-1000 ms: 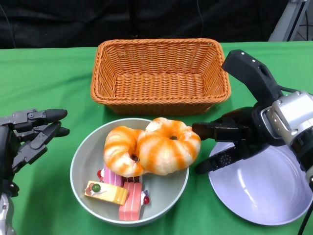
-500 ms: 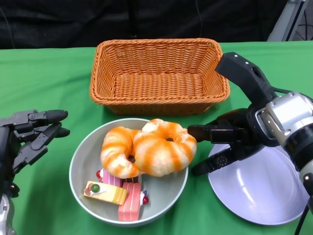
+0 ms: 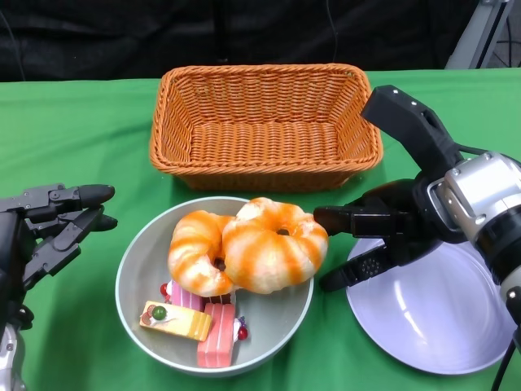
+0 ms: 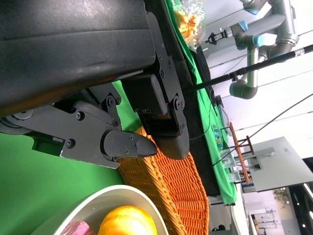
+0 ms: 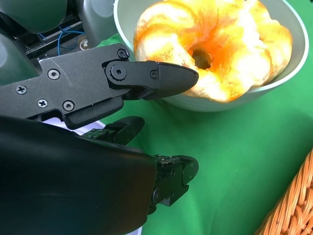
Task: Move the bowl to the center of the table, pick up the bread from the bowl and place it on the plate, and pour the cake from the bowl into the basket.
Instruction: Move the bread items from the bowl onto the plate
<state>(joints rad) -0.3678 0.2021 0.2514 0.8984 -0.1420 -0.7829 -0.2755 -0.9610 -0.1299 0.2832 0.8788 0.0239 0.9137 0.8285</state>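
The pale grey-green round bowl (image 3: 130,281) sat on the green tablecloth (image 3: 73,130), just in front of the woven orange wicker basket (image 3: 264,122). In it lay two glazed orange-and-white ring-shaped breads (image 3: 273,244) above pink and yellow cake slices (image 3: 191,322). The right hand (image 3: 383,232), fingers apart and holding nothing, reached beside the bowl's rim (one fingertip (image 5: 171,78) near the bread), over the lavender round plate (image 3: 440,318). The left hand (image 3: 49,224) hovered closed, empty.
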